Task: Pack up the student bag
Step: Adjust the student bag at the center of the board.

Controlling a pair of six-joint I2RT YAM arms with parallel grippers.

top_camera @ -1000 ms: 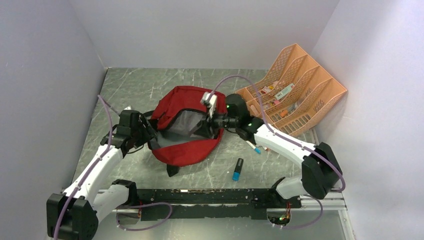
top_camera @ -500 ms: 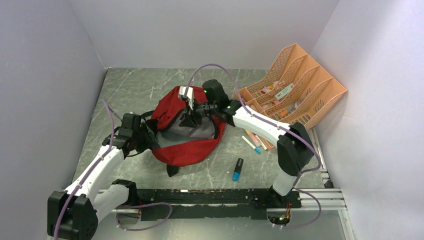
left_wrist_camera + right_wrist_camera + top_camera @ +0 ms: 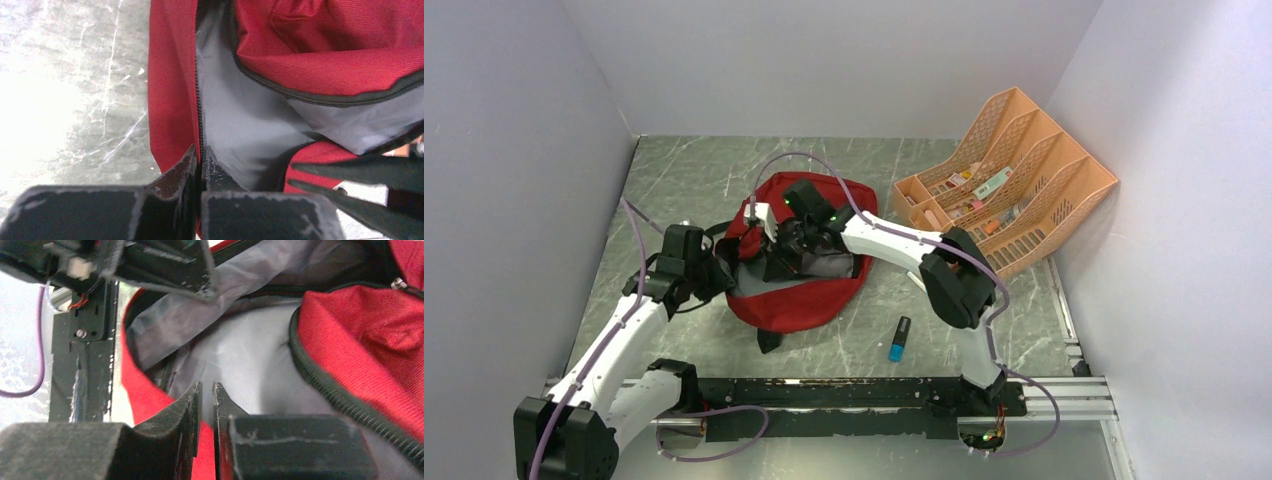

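Note:
The student bag (image 3: 799,300) lies in the middle of the table, dark red, its zip open and grey lining (image 3: 240,120) showing. My left gripper (image 3: 724,272) sits at the bag's left rim and is shut on the zipper edge (image 3: 201,157). My right gripper (image 3: 776,258) reaches from the right into the mouth of the bag. In the right wrist view its jaws (image 3: 205,390) stand almost together with a thin slit between them, over the red rim and grey lining. Whether fabric is pinched there does not show.
A peach mesh desk organiser (image 3: 1024,200) with small items in it stands at the back right. A blue-capped marker (image 3: 899,338) lies on the table right of the bag. The black rail (image 3: 844,392) runs along the near edge.
My right arm has swung left across the bag, and its jaws have narrowed. My left gripper has closed onto the bag's left rim.

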